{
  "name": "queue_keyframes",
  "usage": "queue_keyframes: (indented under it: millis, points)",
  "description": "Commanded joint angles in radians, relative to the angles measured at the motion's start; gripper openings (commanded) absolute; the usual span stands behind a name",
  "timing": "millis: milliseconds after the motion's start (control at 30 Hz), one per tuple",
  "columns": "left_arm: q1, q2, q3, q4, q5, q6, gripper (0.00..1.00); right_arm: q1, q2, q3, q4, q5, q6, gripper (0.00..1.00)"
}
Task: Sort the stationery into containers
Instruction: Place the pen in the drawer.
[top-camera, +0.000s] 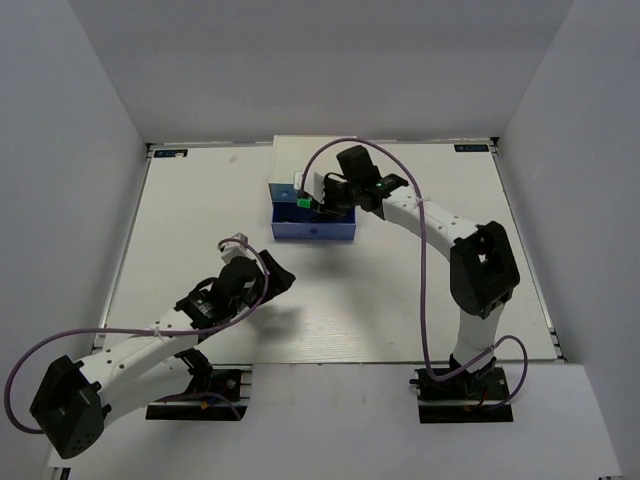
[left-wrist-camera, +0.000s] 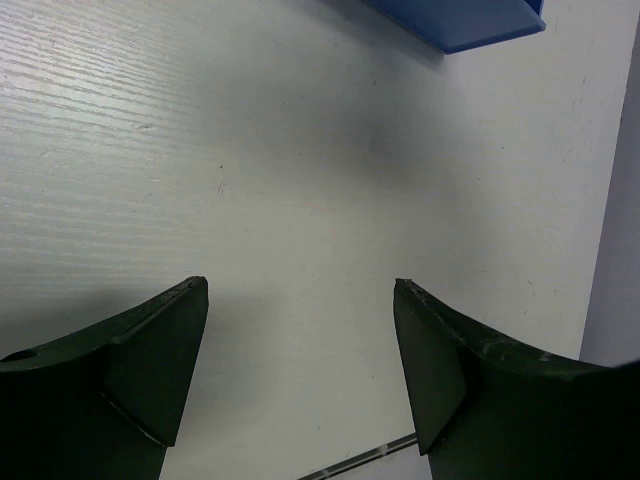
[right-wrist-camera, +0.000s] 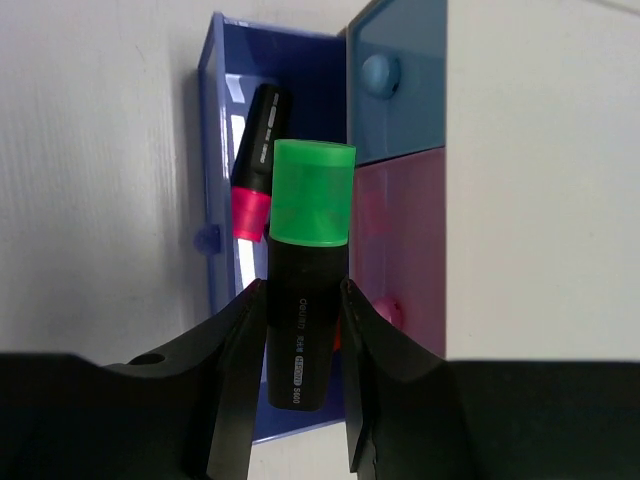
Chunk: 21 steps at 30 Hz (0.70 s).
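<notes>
My right gripper (right-wrist-camera: 300, 285) is shut on a black marker with a green cap (right-wrist-camera: 310, 250) and holds it over the pulled-out blue-purple drawer (right-wrist-camera: 212, 150). A pink-capped marker (right-wrist-camera: 255, 165) lies in that drawer, and a sliver of orange-red shows under the held marker. The small blue drawer (right-wrist-camera: 395, 90) and pink drawer (right-wrist-camera: 400, 240) are shut in the white cabinet (right-wrist-camera: 540, 180). In the top view my right gripper (top-camera: 316, 206) holds the green cap (top-camera: 301, 201) above the drawer (top-camera: 313, 233) in front of the cabinet (top-camera: 295, 160). My left gripper (top-camera: 280, 278) is open and empty. The stapler-like piece and block are out of view.
In the left wrist view my open left gripper (left-wrist-camera: 300, 285) hangs over the bare white table (left-wrist-camera: 300, 150), with a corner of the blue-purple drawer (left-wrist-camera: 470, 20) at the top. Grey walls close in the table on three sides.
</notes>
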Motion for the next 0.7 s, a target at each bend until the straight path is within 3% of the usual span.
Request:
queue_keyframes:
  millis: [0,100,267,500,567,600,667]
  points:
    - [0.003,-0.035,-0.009,-0.026,-0.024,0.025,0.85,0.009,0.023,0.049,0.013,0.058,-0.03,0.26]
    - [0.003,-0.035,-0.009,-0.036,-0.033,0.025,0.86,0.014,0.04,0.046,0.024,0.094,-0.024,0.39]
    - [0.003,-0.054,-0.009,-0.055,-0.042,0.025,0.87,0.024,0.048,0.024,0.065,0.154,-0.01,0.48]
    - [0.003,-0.054,-0.009,-0.055,-0.052,0.025,0.87,0.032,0.034,0.009,0.076,0.18,0.014,0.54]
    - [0.003,-0.063,-0.009,-0.066,-0.052,0.025,0.87,0.027,0.023,0.015,0.065,0.167,0.031,0.45]
    - [0.003,-0.063,-0.009,-0.066,-0.052,0.025,0.87,0.027,0.009,0.017,0.055,0.109,0.057,0.28]
    - [0.003,-0.063,-0.009,-0.066,-0.052,0.025,0.87,0.018,-0.02,0.038,-0.027,0.012,0.065,0.05]
